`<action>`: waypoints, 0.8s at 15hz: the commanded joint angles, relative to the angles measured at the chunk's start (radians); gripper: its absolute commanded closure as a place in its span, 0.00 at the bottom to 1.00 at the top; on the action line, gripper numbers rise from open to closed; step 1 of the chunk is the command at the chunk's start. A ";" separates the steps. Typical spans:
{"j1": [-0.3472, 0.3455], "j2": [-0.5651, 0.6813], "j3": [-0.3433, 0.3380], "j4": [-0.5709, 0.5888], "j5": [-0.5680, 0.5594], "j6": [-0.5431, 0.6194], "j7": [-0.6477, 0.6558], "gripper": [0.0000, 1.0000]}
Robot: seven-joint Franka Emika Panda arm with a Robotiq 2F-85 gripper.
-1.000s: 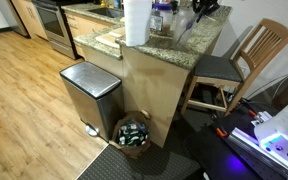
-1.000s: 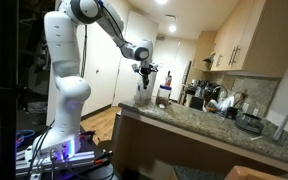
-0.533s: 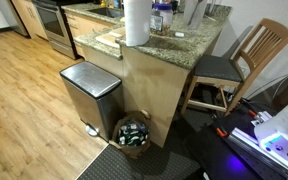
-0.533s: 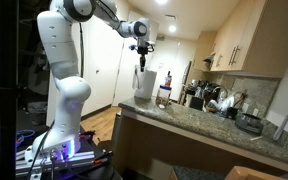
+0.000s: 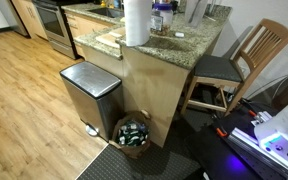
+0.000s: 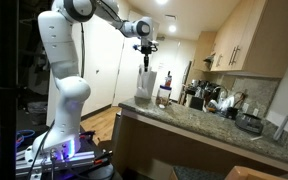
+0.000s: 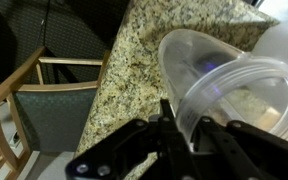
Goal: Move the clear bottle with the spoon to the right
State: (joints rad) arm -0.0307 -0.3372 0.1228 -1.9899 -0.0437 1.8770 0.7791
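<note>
Two neighbours to mind in an exterior view, the white paper-towel roll and the blue-lidded jar close together on the tabletop, so carry high and wide of both. Spot the gripper in an exterior view, well above the tabletop with the clear bottle hanging under it. Close up in the wrist view, find the gripper pinched shut across the wall of the clear bottle, apparently lifted clear, no spoon visible; swing right slowly, hold it level, set down flat before letting go.
</note>
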 commanded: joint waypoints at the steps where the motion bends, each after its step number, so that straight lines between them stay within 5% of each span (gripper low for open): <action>1: -0.060 0.034 -0.078 0.091 0.009 0.080 0.012 0.98; 6: -0.133 0.105 -0.136 0.168 -0.009 0.197 0.155 0.98; 7: -0.114 0.059 -0.143 0.128 0.000 0.159 0.082 0.92; 12: -0.137 0.141 -0.161 0.162 -0.013 0.176 0.168 0.98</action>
State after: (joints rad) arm -0.1551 -0.2368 -0.0222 -1.8497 -0.0448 2.0559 0.9208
